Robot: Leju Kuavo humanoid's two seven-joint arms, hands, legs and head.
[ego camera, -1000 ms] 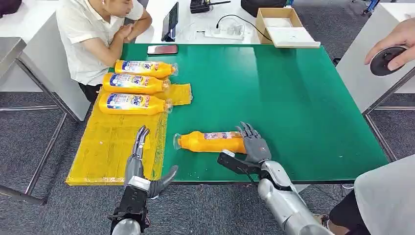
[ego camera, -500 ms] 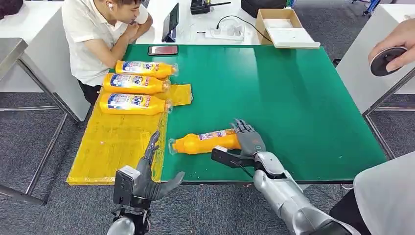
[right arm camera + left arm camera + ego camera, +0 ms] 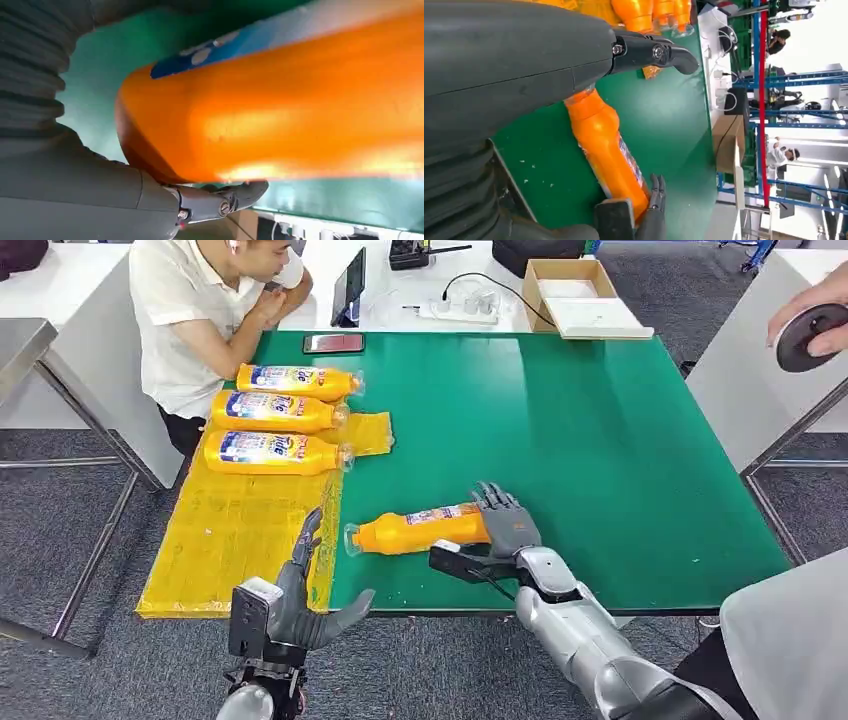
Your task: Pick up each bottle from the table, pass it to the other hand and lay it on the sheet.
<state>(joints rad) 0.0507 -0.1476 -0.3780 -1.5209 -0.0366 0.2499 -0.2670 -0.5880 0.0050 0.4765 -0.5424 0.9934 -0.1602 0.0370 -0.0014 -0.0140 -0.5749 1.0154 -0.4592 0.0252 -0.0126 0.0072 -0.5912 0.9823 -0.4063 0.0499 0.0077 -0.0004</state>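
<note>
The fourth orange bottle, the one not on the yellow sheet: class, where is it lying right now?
In the head view the orange bottle lies near the green table's front edge, its base in the right hand, just right of the yellow sheet.

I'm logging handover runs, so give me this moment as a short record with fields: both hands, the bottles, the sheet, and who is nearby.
right hand: right hand grips the base end of the orange bottle
orange bottle: neck points toward the left hand
left hand: left hand holds nothing, fingers apart, near the table's front edge
bottles on sheet: three bottles lie side by side at the far end of the yellow sheet
table: green table
people: seated person at the far left corner
</note>
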